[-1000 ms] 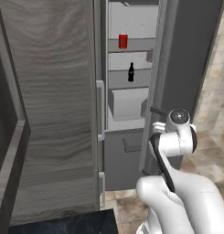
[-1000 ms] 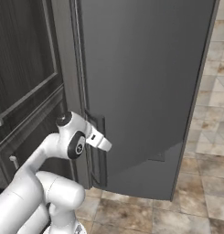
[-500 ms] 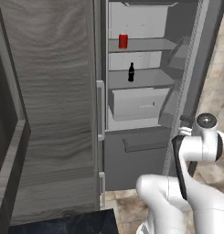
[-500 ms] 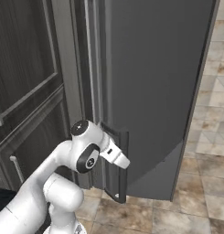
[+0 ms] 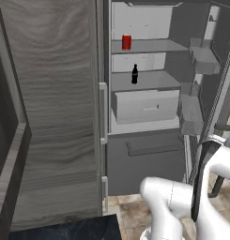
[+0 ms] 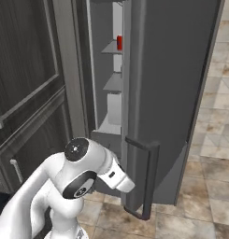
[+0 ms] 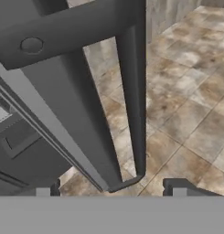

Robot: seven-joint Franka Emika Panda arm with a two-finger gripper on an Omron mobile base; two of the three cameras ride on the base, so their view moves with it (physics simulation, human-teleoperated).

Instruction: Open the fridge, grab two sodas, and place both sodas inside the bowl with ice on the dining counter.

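The fridge (image 5: 149, 117) stands open, its pale interior showing. On an upper shelf sits the red soda can (image 5: 126, 42), also seen past the door edge (image 6: 119, 42). One shelf lower stands the dark soda bottle (image 5: 134, 74). The dark grey fridge door (image 6: 176, 93) is swung out to the right, with its bar handle (image 6: 151, 182) low on it. My gripper (image 7: 111, 189) is open; its fingertips (image 7: 177, 187) stand wide apart, just short of the handle's lower end (image 7: 134, 91), not touching it. The bowl with ice is out of view.
Wood-grain cabinet panels (image 5: 55, 108) flank the fridge on the left. Dark cabinet doors (image 6: 27, 79) stand left of the opening. Tiled floor (image 6: 204, 186) lies right of the door. A corner of black marbled countertop (image 5: 65, 229) shows at the bottom edge.
The fridge door has swung much wider open, baring the shelves and both sodas. My gripper, shut around the handle before, has opened and let it go.
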